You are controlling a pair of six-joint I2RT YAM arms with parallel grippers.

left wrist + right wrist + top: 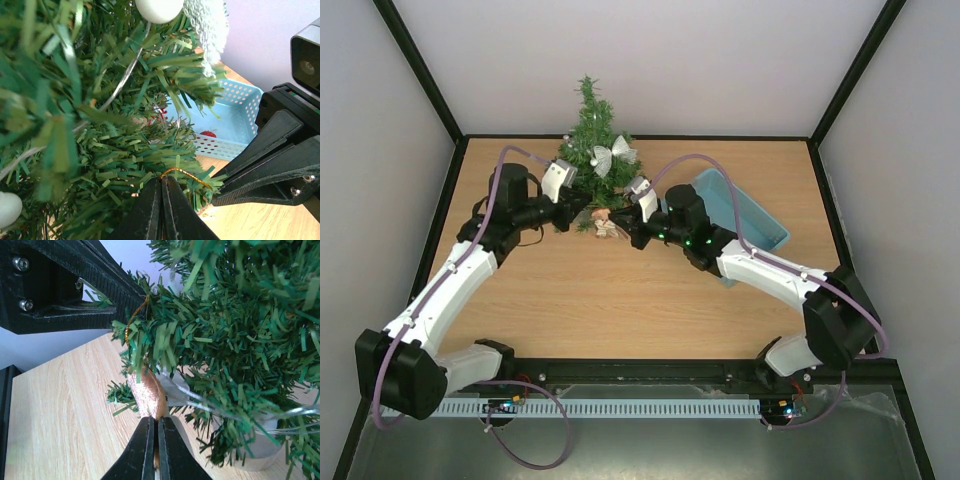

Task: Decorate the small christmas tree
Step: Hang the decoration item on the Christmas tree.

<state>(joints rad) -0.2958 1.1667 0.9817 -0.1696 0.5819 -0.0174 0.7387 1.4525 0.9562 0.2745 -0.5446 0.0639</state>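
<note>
The small christmas tree stands at the back middle of the table, dark green and bushy. A copper glitter ornament hangs at a low branch tip by a gold thread loop. My left gripper is shut on that loop, which lies over the branch tip. My right gripper is shut on the ornament's lower end, just under the branch. In the top view both grippers, left and right, meet at the tree's front lower branches, with the ornament between them.
A light blue perforated basket sits right of the tree, with a red ornament inside. The tree carries a silver bow, white balls and silver cord. Its pale pot rests on the wooden table.
</note>
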